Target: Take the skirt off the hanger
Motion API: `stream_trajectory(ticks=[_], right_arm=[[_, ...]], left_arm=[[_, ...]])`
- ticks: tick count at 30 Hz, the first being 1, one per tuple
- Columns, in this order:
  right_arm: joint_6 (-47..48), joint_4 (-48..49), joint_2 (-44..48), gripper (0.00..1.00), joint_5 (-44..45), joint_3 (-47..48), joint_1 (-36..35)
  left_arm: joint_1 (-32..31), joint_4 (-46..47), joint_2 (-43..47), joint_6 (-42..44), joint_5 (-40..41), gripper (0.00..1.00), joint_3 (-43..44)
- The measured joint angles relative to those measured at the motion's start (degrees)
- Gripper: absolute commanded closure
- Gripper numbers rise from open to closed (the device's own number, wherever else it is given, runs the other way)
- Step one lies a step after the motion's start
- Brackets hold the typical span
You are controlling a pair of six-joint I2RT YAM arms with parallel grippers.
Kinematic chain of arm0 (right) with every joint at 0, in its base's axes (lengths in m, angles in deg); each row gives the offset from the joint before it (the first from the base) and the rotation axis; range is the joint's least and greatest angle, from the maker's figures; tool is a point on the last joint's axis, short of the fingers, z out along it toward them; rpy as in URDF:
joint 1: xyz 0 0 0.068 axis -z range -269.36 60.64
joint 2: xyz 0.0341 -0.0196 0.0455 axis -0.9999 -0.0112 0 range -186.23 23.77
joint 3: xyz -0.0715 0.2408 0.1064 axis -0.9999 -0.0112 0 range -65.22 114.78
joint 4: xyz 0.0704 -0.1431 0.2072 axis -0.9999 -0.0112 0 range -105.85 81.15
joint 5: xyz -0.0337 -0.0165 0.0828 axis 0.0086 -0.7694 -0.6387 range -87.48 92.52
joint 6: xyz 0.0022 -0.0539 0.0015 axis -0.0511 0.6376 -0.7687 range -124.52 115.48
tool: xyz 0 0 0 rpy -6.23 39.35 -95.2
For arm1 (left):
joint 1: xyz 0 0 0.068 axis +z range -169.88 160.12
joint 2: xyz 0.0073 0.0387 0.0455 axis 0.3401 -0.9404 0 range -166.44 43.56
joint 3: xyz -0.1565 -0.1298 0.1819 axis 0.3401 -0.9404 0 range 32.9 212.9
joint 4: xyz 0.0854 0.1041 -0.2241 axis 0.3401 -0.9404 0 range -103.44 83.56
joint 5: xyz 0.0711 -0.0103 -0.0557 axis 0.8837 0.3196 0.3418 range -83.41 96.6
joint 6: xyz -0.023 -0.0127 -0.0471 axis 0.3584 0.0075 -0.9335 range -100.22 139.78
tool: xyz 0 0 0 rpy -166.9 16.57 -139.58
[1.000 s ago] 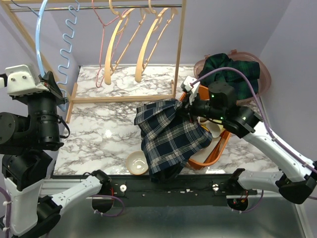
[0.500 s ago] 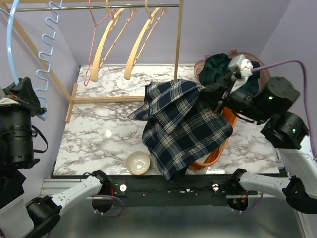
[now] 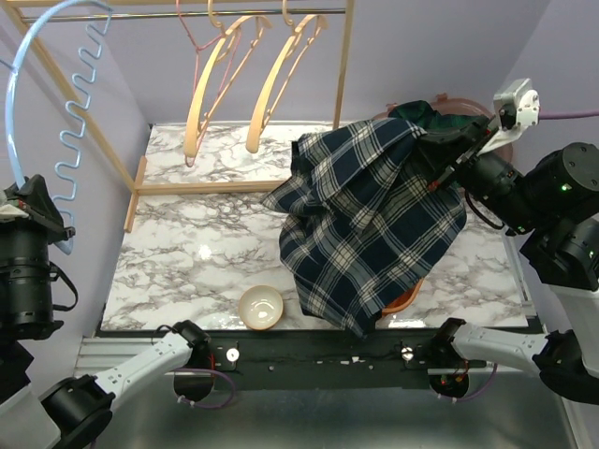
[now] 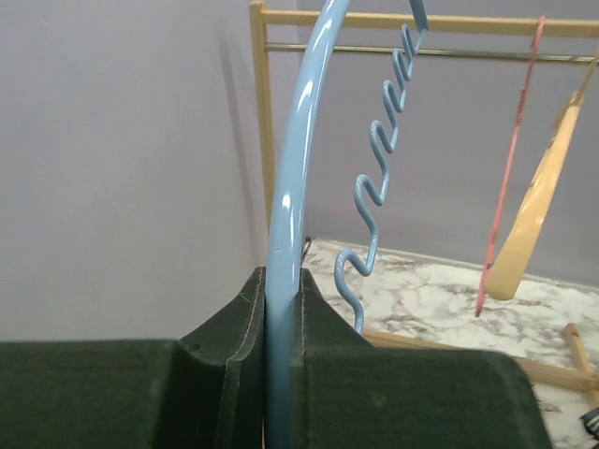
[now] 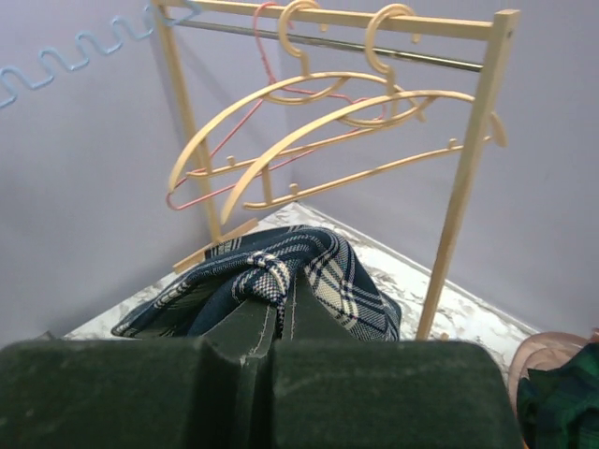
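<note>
The right fingers (image 5: 239, 341) are pinched tight on the plaid skirt (image 3: 374, 224), which hangs draped above the right half of the marble surface (image 3: 187, 243). The left fingers (image 4: 239, 318) clamp the blue hanger (image 4: 288, 187) at far left, well apart from the skirt.

A small bowl (image 3: 260, 308) is set by the table's (image 3: 197, 253) near edge; two wooden hangers (image 3: 271, 84) are hung on the rack (image 3: 344, 65) along its far edge.

The skirt (image 3: 374, 234) is navy-white plaid, the hanger (image 4: 282, 234) blue, the table (image 3: 206, 234) marbled.
</note>
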Motion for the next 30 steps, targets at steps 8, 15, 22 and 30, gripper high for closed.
stream_trajectory(ticks=[8, 15, 22, 30], right_arm=[[4.4, 0.1, -0.1, 0.99, 8.0, 3.6, 0.0], [15.5, 9.4, -0.9, 0.99, 18.9, 3.7, -0.1], [32.1, 20.5, -12.1, 0.99, 29.4, 11.2, 0.4], [36.6, 22.2, -24.9, 0.99, 30.3, 22.7, 12.2]], left_arm=[[0.0, -10.2, -1.1, -3.7, 5.9, 1.00, -2.2], [0.0, -7.5, -2.6, -2.6, 5.9, 1.00, -10.4], [0.0, -3.7, -12.6, -2.8, 3.8, 1.00, -7.4], [1.3, -1.1, -19.6, -2.8, 1.6, 1.00, -5.2]])
